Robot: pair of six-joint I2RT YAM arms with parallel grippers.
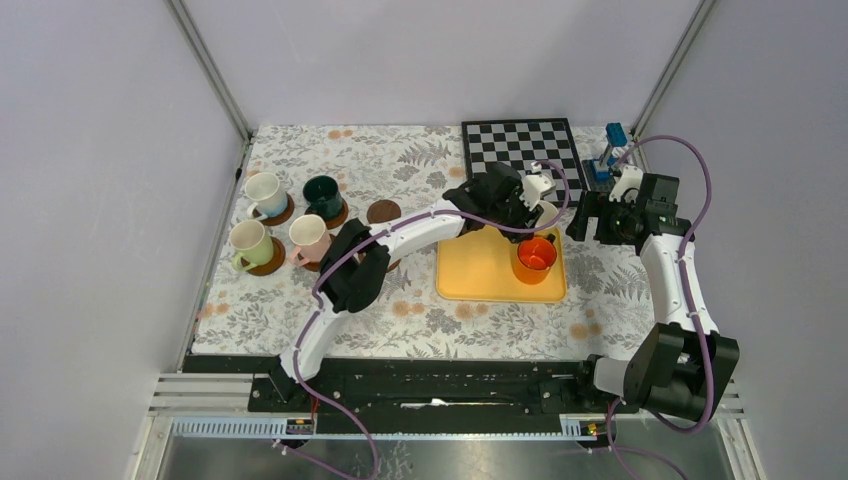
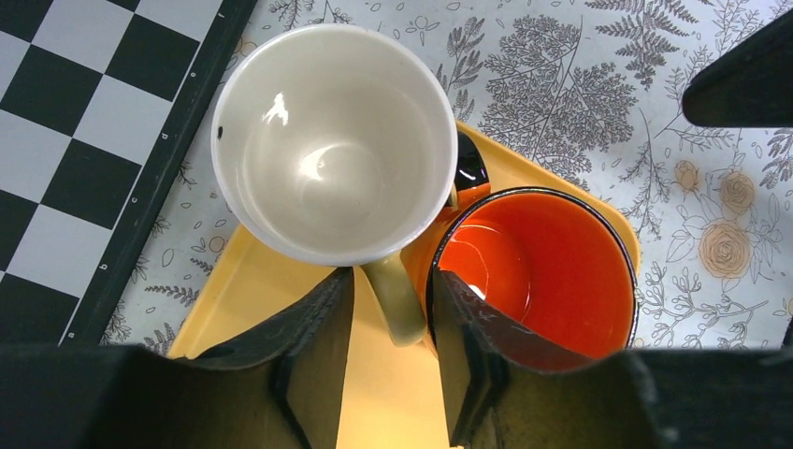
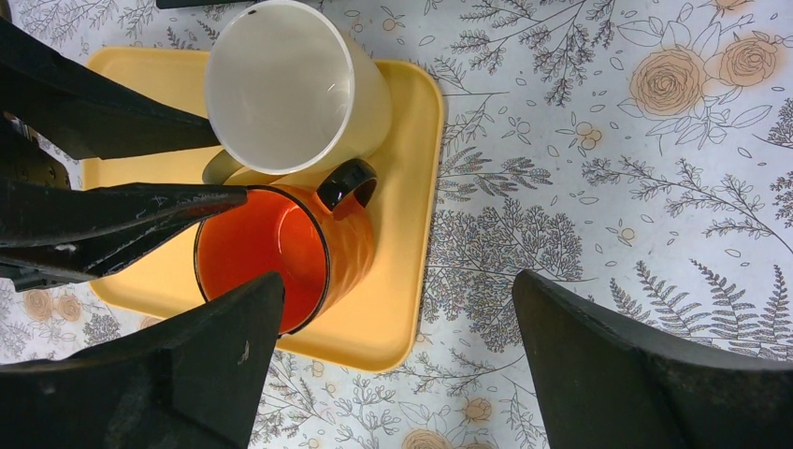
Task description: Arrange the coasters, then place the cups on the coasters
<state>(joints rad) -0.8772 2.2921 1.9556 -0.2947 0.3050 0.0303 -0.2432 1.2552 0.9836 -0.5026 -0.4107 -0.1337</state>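
1. My left fingers (image 2: 337, 299) stand partly open astride the handle of the cream cup (image 2: 332, 140). A sliver of gap shows on each side, so they grip nothing yet. The handle is the one part narrow enough to pinch.
2. That cup sits on the yellow tray (image 2: 248, 281), close against the orange cup (image 2: 542, 271), so one finger has little room.
3. My right fingers (image 3: 252, 318) hang wide open and empty over the tray's edge, beside the orange cup, probably awaiting their turn.
4. Farther left on the surface, four more cups (image 1: 322, 195) sit on coasters (image 1: 270, 264). Two bare coasters wait, one likely for this cup.
5. Farthest lies a chessboard (image 1: 520, 147), not involved.
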